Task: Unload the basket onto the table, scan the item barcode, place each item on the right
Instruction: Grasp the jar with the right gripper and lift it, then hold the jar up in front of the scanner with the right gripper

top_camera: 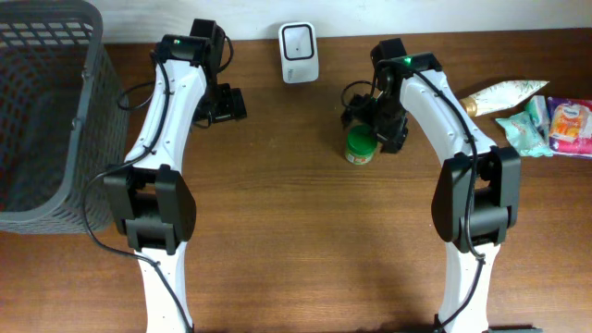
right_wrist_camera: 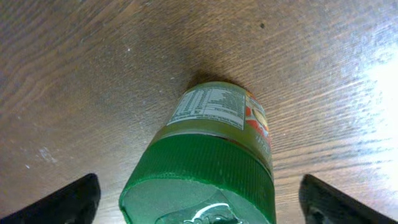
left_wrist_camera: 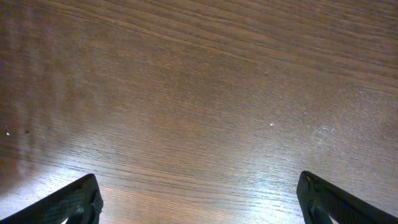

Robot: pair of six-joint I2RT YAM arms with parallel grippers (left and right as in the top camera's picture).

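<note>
At the upper left of the overhead view the grey basket [top_camera: 46,111] stands out of harm's way. The left claw [top_camera: 225,104] hangs over bare wood, jaws apart and empty. The white scanner [top_camera: 299,53] stands at top centre. Right of it the green-lidded jar [top_camera: 360,146] stands upright on the bench [top_camera: 296,240], inside the right claw [top_camera: 375,125], whose spread jaws touch neither side.

The risk, as I judge it, is that closing off-centre on the round lid could tip or skid the jar. Its barcode is not in view and may face away from the scanner. At the far right lie snack packets [top_camera: 532,116].

The bench is dark wood grain, glossy with glare, and a pale wall [top_camera: 462,14] runs behind.
</note>
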